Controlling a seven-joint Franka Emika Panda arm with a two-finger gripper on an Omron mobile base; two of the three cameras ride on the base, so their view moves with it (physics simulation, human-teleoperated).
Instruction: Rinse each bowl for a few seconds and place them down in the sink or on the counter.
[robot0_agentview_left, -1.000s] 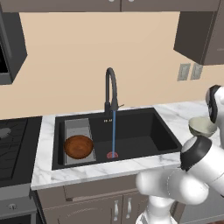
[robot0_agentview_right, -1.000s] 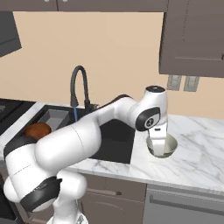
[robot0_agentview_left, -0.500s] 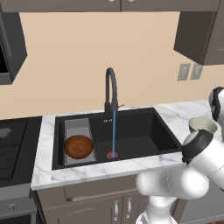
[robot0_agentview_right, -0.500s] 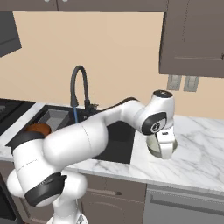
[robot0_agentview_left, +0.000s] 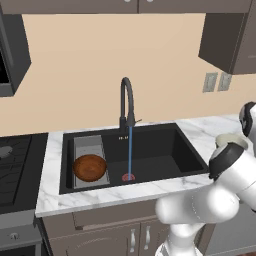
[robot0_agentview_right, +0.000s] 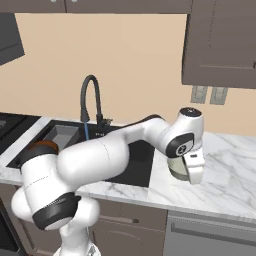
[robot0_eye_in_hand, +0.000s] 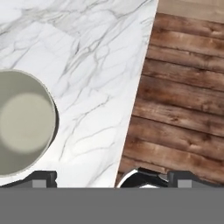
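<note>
Since a second ago my arm has swung further right along the bench (robot0_agentview_right: 235, 170) and come lower beside the cream-grey bowl (robot0_eye_in_hand: 24, 122), which sits upright on the marble, right of the sink (robot0_agentview_left: 165, 150).

From the left: the reddish-brown bowl (robot0_agentview_left: 90, 167) rests in the grey ribbed tray (robot0_agentview_left: 87, 145) at the basin's left end, nothing visible inside it. Beside it, water streams from the faucet (robot0_agentview_left: 127, 102) onto the red drain (robot0_agentview_left: 128, 177).

At right, my tool (robot0_eye_in_hand: 111, 177) hangs above the marble just beside the cream bowl, fingers spread wide, gripping nothing. That bowl looks empty.

I judge this bowl still to be picked up; next I would close in and grip its rim.
</note>
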